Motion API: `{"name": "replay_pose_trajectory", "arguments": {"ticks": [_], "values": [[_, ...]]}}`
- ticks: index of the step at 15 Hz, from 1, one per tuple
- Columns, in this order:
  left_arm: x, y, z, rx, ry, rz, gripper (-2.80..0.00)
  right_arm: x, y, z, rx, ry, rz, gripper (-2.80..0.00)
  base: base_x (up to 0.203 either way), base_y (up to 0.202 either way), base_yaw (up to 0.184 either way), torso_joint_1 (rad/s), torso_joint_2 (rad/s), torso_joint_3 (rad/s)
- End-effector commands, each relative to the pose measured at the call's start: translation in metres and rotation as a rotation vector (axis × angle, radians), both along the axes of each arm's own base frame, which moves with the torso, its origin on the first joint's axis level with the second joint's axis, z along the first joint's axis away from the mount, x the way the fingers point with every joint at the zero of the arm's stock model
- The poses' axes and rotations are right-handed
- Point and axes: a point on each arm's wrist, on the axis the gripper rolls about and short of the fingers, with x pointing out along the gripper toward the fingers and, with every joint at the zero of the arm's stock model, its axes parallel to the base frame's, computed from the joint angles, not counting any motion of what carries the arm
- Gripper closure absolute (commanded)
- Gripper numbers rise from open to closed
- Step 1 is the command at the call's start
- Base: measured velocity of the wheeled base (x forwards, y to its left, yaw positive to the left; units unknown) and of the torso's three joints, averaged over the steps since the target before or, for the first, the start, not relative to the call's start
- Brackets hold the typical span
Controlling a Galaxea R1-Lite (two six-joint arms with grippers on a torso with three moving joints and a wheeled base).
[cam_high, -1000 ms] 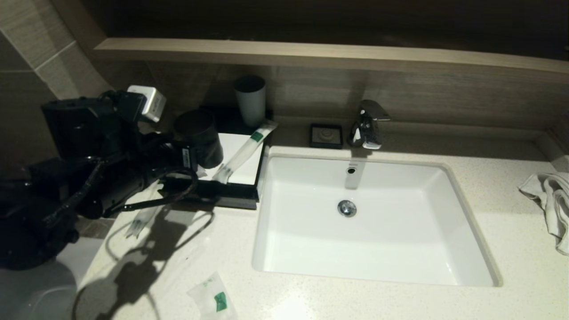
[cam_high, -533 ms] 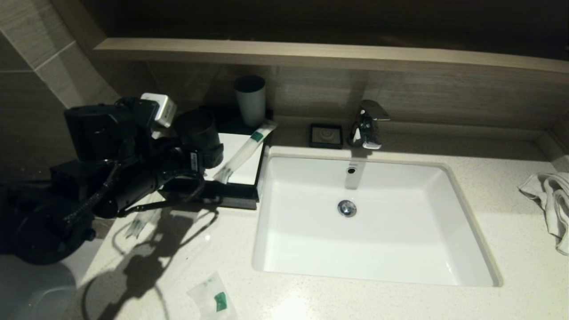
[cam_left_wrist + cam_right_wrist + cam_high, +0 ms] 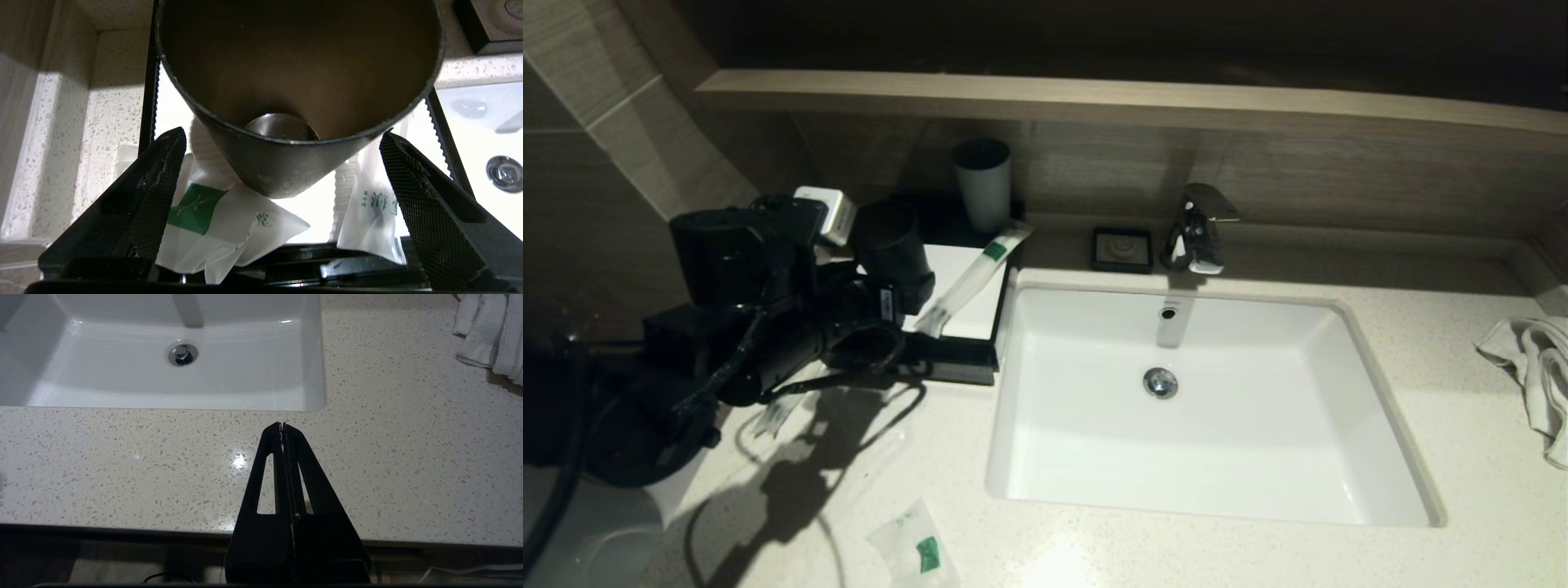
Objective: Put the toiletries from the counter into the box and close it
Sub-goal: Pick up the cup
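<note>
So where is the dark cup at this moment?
In the head view the dark cup stands on the box at the counter's left end, left of the sink. The open left gripper is close beside it.

Left arm (image 3: 735,327): matte black housings, small white box module (image 3: 827,214) on top, black cables looping loose below, a white label on the wrist. Left gripper (image 3: 282,196): black wedge fingers (image 3: 425,196) with cross-hatched pads. Right gripper (image 3: 283,426): black tapering fingers with slot cut-outs.
</note>
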Motion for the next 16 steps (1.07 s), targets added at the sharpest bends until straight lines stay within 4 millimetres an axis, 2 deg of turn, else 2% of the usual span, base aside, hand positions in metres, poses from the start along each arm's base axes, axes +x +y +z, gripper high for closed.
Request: {"name": "replay_pose_trajectory", "arguments": {"ticks": [1,16], "values": [[0.0042,-0.0015,-0.0056,0.003,0.006,0.004,-2.8,0.0,0.0,0.0,0.0,0.0,0.0,0.0,0.0,0.0,0.0,0.0,0.0,0.0],[0.0123,-0.0046,-0.0154,0.004,0.009,0.003,-2.8,0.0,0.0,0.0,0.0,0.0,0.0,0.0,0.0,0.0,0.0,0.0,0.0,0.0]]}}
